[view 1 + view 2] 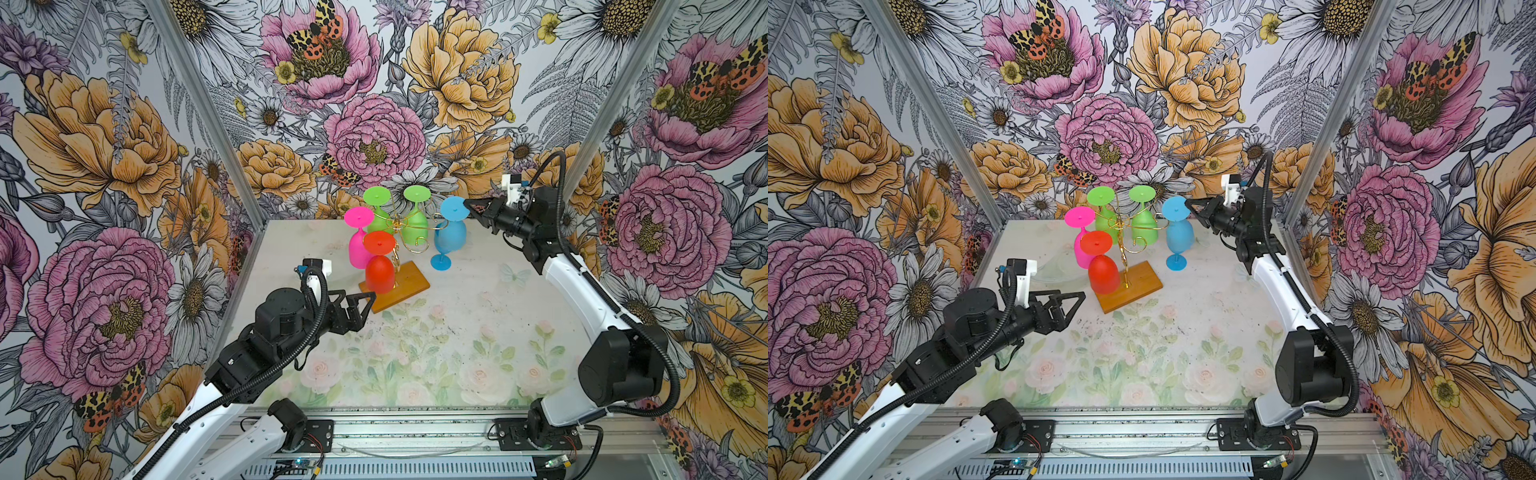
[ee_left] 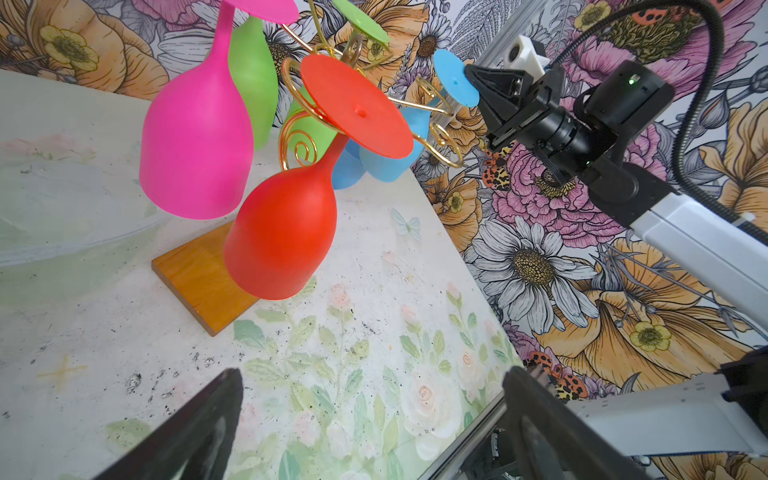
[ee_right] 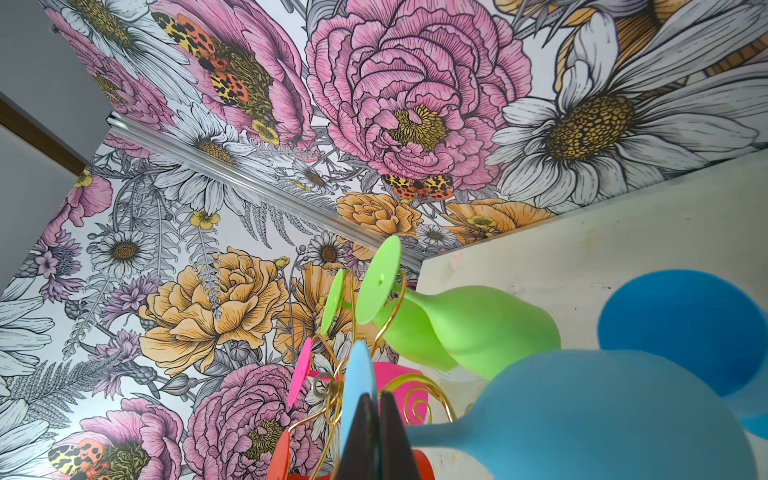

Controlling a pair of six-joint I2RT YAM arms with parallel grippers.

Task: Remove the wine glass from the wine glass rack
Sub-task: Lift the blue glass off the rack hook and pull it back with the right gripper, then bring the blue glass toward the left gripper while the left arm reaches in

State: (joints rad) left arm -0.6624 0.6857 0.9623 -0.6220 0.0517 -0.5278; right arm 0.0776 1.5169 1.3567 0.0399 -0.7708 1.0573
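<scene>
The wine glass rack (image 1: pixel 409 286) (image 1: pixel 1138 286) (image 2: pixel 195 278), gold wire on an orange wooden base, stands at the back middle of the table. Pink (image 1: pixel 358 243), red (image 1: pixel 379 272) and two green (image 1: pixel 414 224) glasses hang upside down from it. My right gripper (image 1: pixel 466 203) (image 1: pixel 1187 202) (image 3: pixel 376 401) is shut on the foot disc of a blue wine glass (image 1: pixel 451 237) (image 3: pixel 602 415) that hangs bowl-down by a gold arm's curl; whether its stem is inside the curl I cannot tell. My left gripper (image 1: pixel 368 305) (image 1: pixel 1077 305) (image 2: pixel 374 399) is open and holds nothing, raised well above the table.
A second blue glass, seen by its foot (image 1: pixel 440 262) (image 1: pixel 1176 262), stands upright on the table to the right of the rack. The table is bare left of the base. Flowered walls close the back and both sides; a metal rail (image 1: pixel 415 419) runs along the front.
</scene>
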